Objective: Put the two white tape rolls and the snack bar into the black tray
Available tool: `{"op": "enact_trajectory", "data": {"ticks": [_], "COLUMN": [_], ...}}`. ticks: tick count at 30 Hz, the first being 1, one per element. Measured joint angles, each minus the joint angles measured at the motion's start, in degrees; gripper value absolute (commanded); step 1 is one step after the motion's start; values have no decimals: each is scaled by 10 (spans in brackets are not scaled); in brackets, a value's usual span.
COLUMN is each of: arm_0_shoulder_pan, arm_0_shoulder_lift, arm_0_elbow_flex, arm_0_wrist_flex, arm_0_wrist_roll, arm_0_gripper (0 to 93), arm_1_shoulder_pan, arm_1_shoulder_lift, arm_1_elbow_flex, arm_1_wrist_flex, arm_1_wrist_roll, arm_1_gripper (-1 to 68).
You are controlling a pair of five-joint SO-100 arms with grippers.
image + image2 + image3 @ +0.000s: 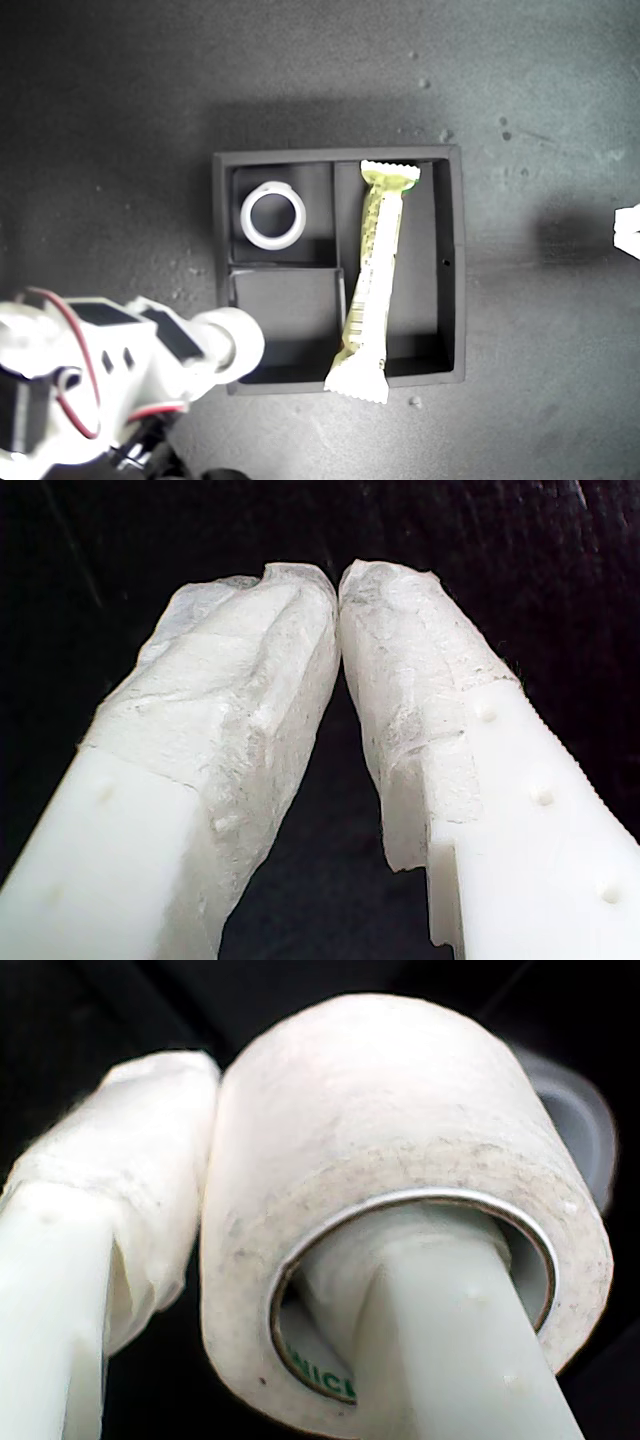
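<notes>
showing the black tray (452,262) from overhead, square, with two small compartments on the exterior view's left and one tall compartment on its right. lying in the tall compartment is the snack bar (372,280), its long axis running nearly the tray's length, slightly tilted, its lower crimped end resting over the tray's near wall. sitting flat in the upper small compartment is the first tape roll (272,215), open centre facing up. standing empty is the lower small compartment, just beside the tip of the arm entering from the exterior view's lower left.

carrying the second tape roll (400,1210) is my second gripper (290,1260), one finger threaded through the roll's core and the other pressing on its outer face; this is judged to be the arm at the tray, so the empty compartment is lying just ahead of the roll. resting with its padded tips meeting and nothing between them is my first gripper (338,610), over dark surface, away from the tray.
</notes>
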Motion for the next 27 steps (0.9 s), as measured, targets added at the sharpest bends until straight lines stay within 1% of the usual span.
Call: {"op": "enact_trajectory", "data": {"ticks": [6,11,12,14,17,21,23,27], "arm_0_shoulder_pan": [-10,-8,-10,-12,-17,-6,3,8], "arm_0_shoulder_lift": [-121,-172,-182,-204,-254,-388,-417,-421], "arm_0_elbow_flex": [-75,-119,-129,-158,-235,-455,-533,-575], "arm_0_wrist_flex": [4,28,36,55,112,237,250,264], "arm_0_wrist_roll": [1,1,1,1,0,-4,-4,-1], "arm_0_gripper": [0,6,29,109,160,182,190,201], "arm_1_shoulder_pan": [-19,-18,-18,-23,-26,-25,-25,-25], "arm_1_shoulder_lift": [2,2,2,2,2,8,20,75], "arm_1_elbow_flex": [18,28,28,28,28,28,32,51], "arm_1_wrist_flex": [-14,-14,-14,-14,-14,-14,-14,-8], "arm_1_wrist_roll": [5,5,5,5,5,5,5,5], "arm_1_gripper": [-3,-3,-3,-3,-3,-3,-3,-3]}}
